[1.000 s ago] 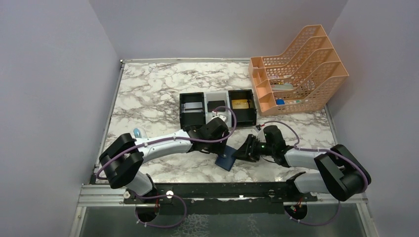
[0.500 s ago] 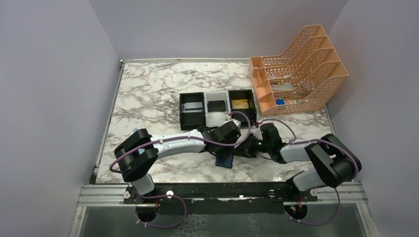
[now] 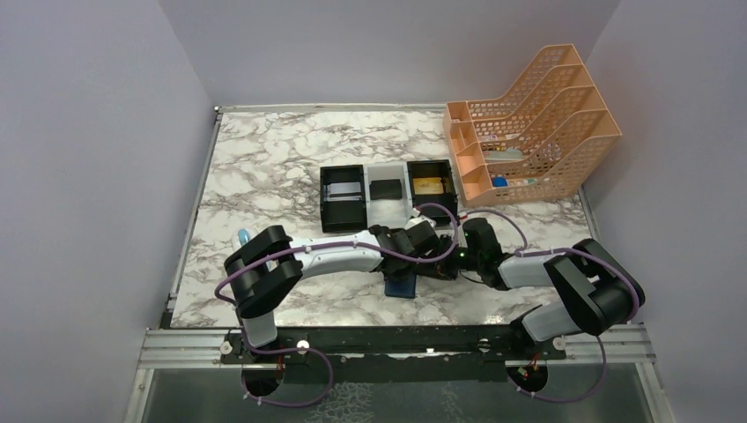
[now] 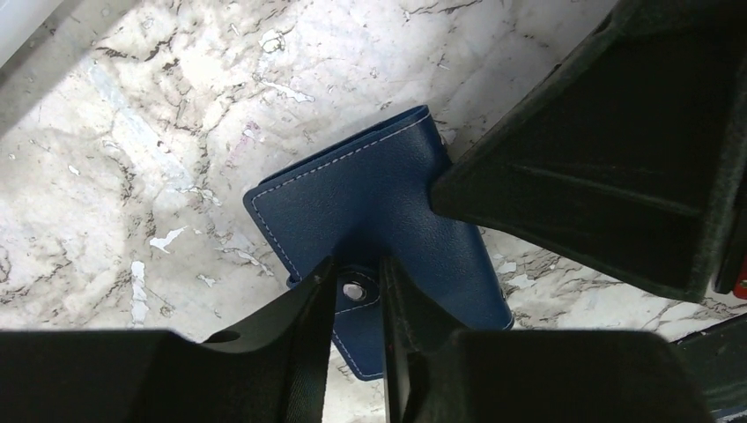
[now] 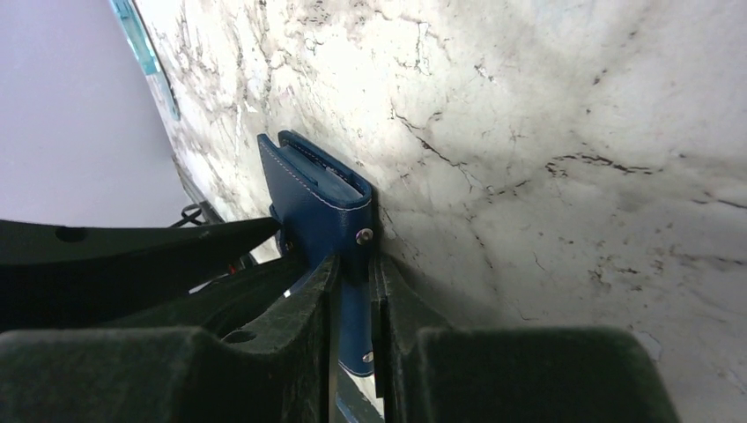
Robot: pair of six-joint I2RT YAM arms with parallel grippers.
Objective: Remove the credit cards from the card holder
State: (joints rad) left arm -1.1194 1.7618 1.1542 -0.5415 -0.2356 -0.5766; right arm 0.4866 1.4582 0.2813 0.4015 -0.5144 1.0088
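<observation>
The navy card holder sits folded shut on the marble near the front edge. In the left wrist view it shows its stitched cover and snap tab. My left gripper is closed narrowly around that tab, from above. My right gripper is shut on the holder's spine edge, reaching in from the right. A gold card, a black card and a grey card lie in the trays. No card shows in the holder.
Three box trays stand in a row behind the grippers. A peach mesh file rack fills the back right corner. A small pale blue object lies at the left. The black front rail is close in front of the holder.
My left arm has swung right and come down onto the holder's tab. My right gripper has closed on the holder, and the holder has shifted slightly and looks narrower from above.
</observation>
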